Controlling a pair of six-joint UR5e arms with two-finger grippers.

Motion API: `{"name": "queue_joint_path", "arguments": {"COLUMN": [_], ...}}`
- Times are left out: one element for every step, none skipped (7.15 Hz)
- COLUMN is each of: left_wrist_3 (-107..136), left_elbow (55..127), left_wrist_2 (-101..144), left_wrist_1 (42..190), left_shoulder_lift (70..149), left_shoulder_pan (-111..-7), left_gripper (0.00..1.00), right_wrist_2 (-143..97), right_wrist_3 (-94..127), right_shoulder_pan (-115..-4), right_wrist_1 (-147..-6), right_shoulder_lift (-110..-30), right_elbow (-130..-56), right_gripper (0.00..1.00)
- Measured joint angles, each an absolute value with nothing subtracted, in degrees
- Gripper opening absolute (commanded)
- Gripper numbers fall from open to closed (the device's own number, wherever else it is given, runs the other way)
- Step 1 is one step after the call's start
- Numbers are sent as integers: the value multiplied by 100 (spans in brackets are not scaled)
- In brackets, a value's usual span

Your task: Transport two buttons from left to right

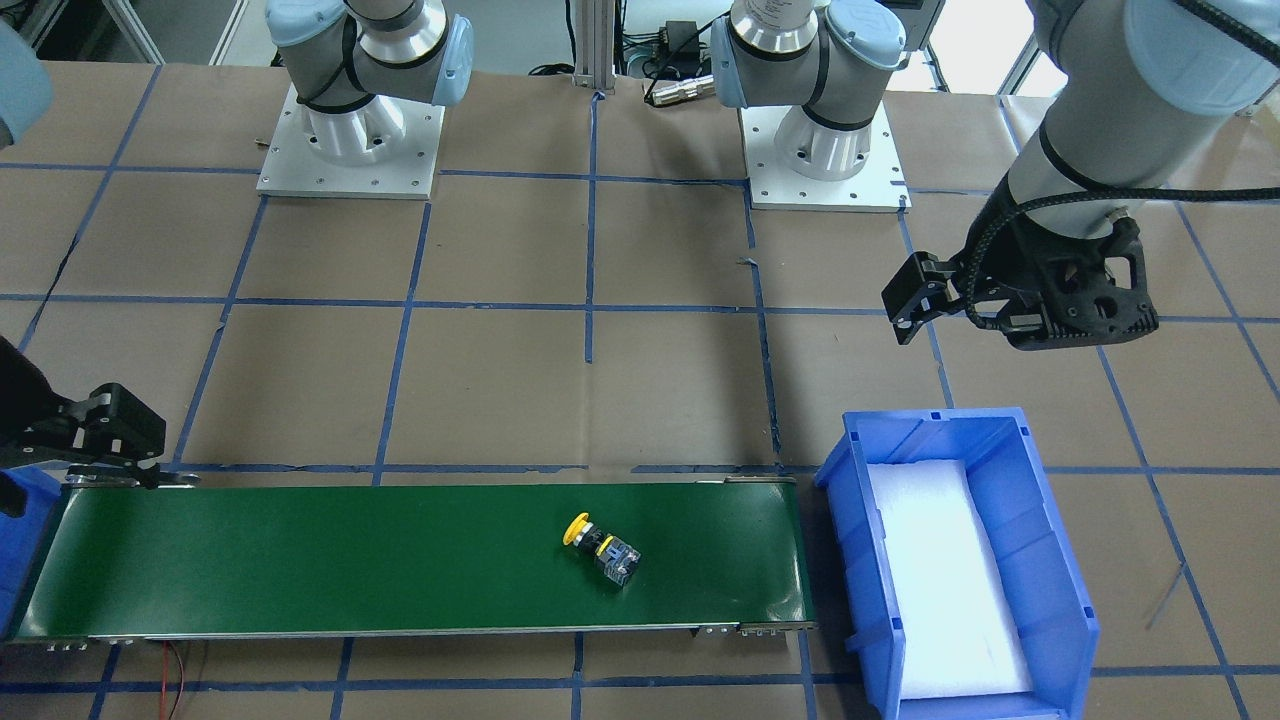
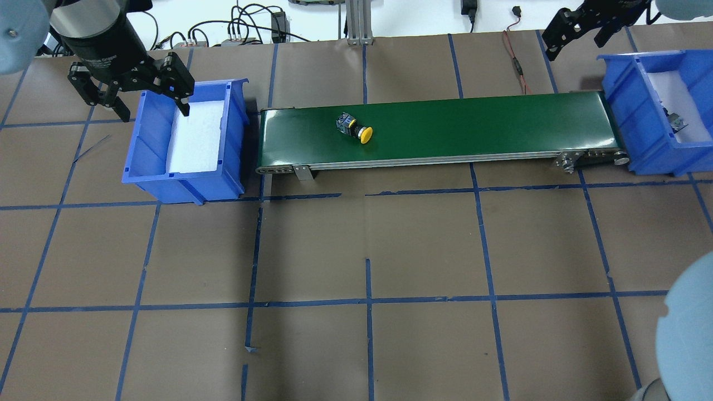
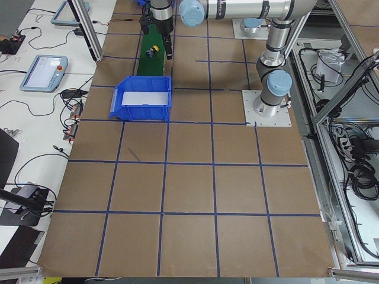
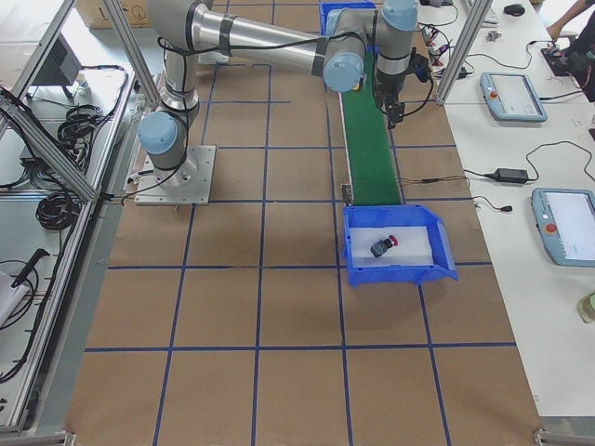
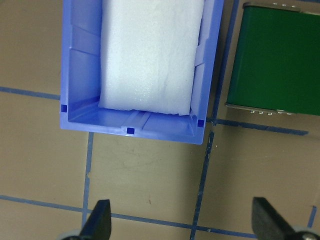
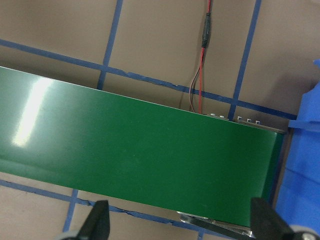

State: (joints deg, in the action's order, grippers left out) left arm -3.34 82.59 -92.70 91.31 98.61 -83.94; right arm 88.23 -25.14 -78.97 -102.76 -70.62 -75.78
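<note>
The left gripper is wide open and holds nothing. It hangs over the far edge of a blue box (the one with white foam in it). In its own camera, the box is just ahead of its 2 fingers.

The right gripper is wide open too and holds nothing. The end of a green belt lies under it. A second blue box stands just beside that end.

The yellow button lies on its side on the belt. It is between the 2 grippers and touches neither of them. Its yellow cap points a bit toward the right gripper's side.

The red button lies on the white foam in the second blue box. It is near the right gripper and well apart from the left gripper.

The 2 boxes and the belt all sit on the brown tabletop, which has blue tape lines on it.
</note>
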Motion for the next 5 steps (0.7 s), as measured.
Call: {"name": "queue_joint_path", "arguments": {"left_wrist_3": [-699,-876,-958,-992,-1005], "left_elbow": [8298,8297,8272,8257,8254], "left_wrist_2": [-9256,-9246,-9257,-9274,-9279], "left_wrist_1": [9074,9054,9048,9045,9055], "left_shoulder_lift": [9934,9992,10012,9981,9891], "left_shoulder_pan": [-8381,-8375,-8380,-8396,-8423], "left_gripper": [100,100,100,100,100], "right_wrist_2": [8825,8853,8868,8868,8852], "right_wrist_3": [-2355,-2217,-2048,-1937,-1925], "right_shoulder_pan": [-8061,-8290,-8506,-8633,-8709], "right_wrist_1": [-10275,-10265,-10260,-10255,-10253], "right_shoulder_lift": [-7119,-7156,-7190,-7234,-7289], "right_elbow": [-7608,-7655,-7726,-7808,-7916], "right_gripper": [98,98,98,98,98]}}
